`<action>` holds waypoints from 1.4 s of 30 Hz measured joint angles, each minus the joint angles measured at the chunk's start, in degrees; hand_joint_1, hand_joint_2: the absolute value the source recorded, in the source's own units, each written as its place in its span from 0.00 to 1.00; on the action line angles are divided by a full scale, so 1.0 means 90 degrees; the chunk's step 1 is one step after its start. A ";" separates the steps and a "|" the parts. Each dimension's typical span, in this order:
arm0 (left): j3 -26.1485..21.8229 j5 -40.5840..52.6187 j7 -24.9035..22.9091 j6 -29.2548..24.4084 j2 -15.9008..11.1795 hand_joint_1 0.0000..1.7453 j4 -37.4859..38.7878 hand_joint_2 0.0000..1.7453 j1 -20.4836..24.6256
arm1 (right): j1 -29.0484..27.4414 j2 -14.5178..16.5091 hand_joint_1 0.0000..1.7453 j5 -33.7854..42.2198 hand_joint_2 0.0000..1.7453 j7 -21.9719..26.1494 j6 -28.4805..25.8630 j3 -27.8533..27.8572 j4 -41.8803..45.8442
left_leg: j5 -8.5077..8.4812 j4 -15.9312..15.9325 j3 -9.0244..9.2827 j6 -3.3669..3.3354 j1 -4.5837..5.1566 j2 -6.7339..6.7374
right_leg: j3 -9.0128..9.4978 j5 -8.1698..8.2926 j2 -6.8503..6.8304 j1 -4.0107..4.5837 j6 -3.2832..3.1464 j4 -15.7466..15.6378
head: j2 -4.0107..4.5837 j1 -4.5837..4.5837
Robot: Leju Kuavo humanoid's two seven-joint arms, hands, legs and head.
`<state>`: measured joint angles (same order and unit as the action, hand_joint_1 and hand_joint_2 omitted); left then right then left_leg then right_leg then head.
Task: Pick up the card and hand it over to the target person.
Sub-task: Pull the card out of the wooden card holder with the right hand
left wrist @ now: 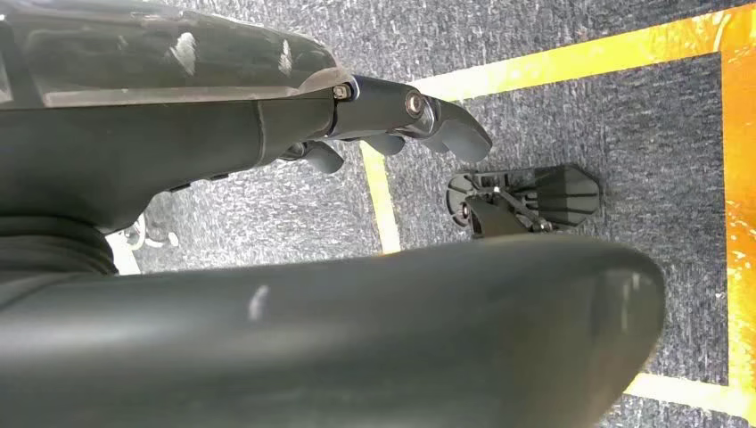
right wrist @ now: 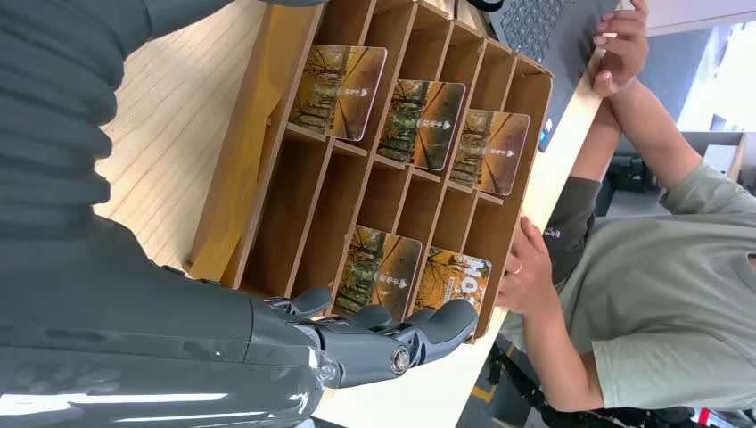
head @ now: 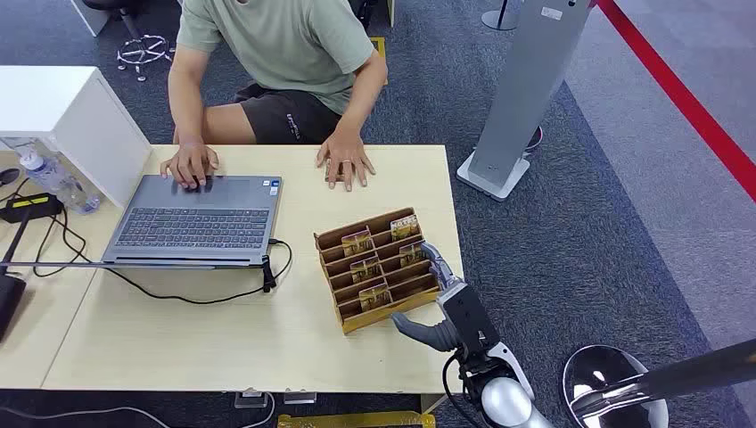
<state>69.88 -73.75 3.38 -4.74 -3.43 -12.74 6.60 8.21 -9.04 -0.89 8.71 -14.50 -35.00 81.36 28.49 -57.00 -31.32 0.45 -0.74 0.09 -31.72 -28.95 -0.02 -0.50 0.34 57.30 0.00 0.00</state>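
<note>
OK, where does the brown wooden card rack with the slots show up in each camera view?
Head view: the brown wooden card rack sits on the light table near its right edge, just ahead of the right hand.
Left wrist view: not in it; this one looks at carpet with yellow tape.
Right wrist view: it spans the upper middle, beyond the right hand.
Shared landmark: the person's hand resting on the table.

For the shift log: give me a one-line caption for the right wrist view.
Right hand reaches beside a wooden card rack holding five cards, seated person beyond.
</note>
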 joint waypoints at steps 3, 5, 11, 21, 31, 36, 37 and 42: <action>0.0001 0.0000 0.0002 0.0002 -0.0004 0.00 -0.0004 0.00 0.0000 | 0.0001 -0.0002 0.00 -0.0004 1.00 -0.0011 -0.0031 -0.0012 -0.0020 | -0.0002 0.0004 0.0004 0.0000 0.0001 0.0001 | 0.0002 0.0002 0.0001 -0.0001 0.0000 -0.0002 | 0.0000 0.0000; 0.0005 0.0003 0.0004 0.0005 -0.0005 0.00 -0.0007 0.00 0.0000 | 0.0011 -0.0011 0.00 -0.0026 1.00 -0.0043 -0.0071 -0.0023 -0.0024 | -0.0001 0.0003 0.0002 0.0000 0.0000 0.0001 | 0.0001 0.0001 0.0001 0.0000 0.0000 -0.0002 | 0.0000 0.0000; 0.0045 0.0039 0.0009 0.0020 -0.0010 0.00 -0.0005 0.00 0.0003 | 0.0175 -0.0054 0.00 -0.0542 1.00 -0.0404 -0.0285 -0.0026 0.0142 | -0.0001 0.0002 0.0002 0.0000 0.0001 0.0005 | -0.0001 0.0002 0.0005 -0.0001 0.0000 -0.0001 | 0.0000 0.0000; 0.0202 0.0214 0.0048 0.0080 -0.0029 0.00 -0.0029 0.00 0.0017 | 0.0919 -0.0086 0.00 -0.1635 1.00 -0.1241 -0.0232 -0.0098 0.0431 | 0.0001 -0.0007 -0.0008 0.0000 0.0004 0.0014 | -0.0015 0.0001 0.0014 -0.0004 0.0000 0.0011 | 0.0000 0.0000; 0.0288 0.0301 0.0011 0.0076 -0.0019 0.00 -0.0057 0.00 0.0024 | 0.1521 -0.0045 0.00 -0.2572 1.00 -0.1755 -0.0239 -0.0360 0.0459 | -0.0004 0.0007 0.0005 -0.0001 0.0006 0.0016 | -0.0005 0.0005 0.0016 -0.0005 -0.0002 0.0002 | 0.0000 0.0000; 0.0297 0.0307 0.0000 0.0077 -0.0018 0.00 -0.0067 0.00 0.0025 | 0.1614 -0.0035 0.00 -0.2696 1.00 -0.1866 -0.0218 -0.0409 0.0545 | -0.0001 0.0000 -0.0002 0.0001 0.0004 0.0013 | -0.0009 0.0002 0.0013 -0.0004 -0.0002 0.0008 | 0.0000 0.0000; 0.0299 0.0308 -0.0005 0.0077 -0.0017 0.00 -0.0070 0.00 0.0025 | 0.1619 -0.0040 0.00 -0.2726 1.00 -0.1885 -0.0222 -0.0419 0.0560 | -0.0001 0.0001 -0.0002 0.0001 0.0003 0.0007 | -0.0006 0.0001 0.0007 -0.0003 -0.0001 0.0005 | 0.0000 0.0000; 0.0291 0.0295 -0.0023 0.0065 -0.0012 0.00 -0.0104 0.00 0.0023 | 0.1566 -0.0036 0.00 -0.2654 1.00 -0.1873 -0.0206 -0.0427 0.0585 | 0.0000 0.0000 -0.0002 0.0000 0.0003 0.0004 | -0.0005 0.0000 0.0004 -0.0003 0.0000 0.0005 | 0.0000 0.0000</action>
<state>72.50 -71.10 3.18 -4.15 -3.54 -13.67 6.81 22.30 -9.36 -24.78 -8.15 -16.36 -38.84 86.62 28.49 -57.00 -31.34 0.45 -0.71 0.13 -31.77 -28.95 0.02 -0.53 0.34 57.34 0.00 0.00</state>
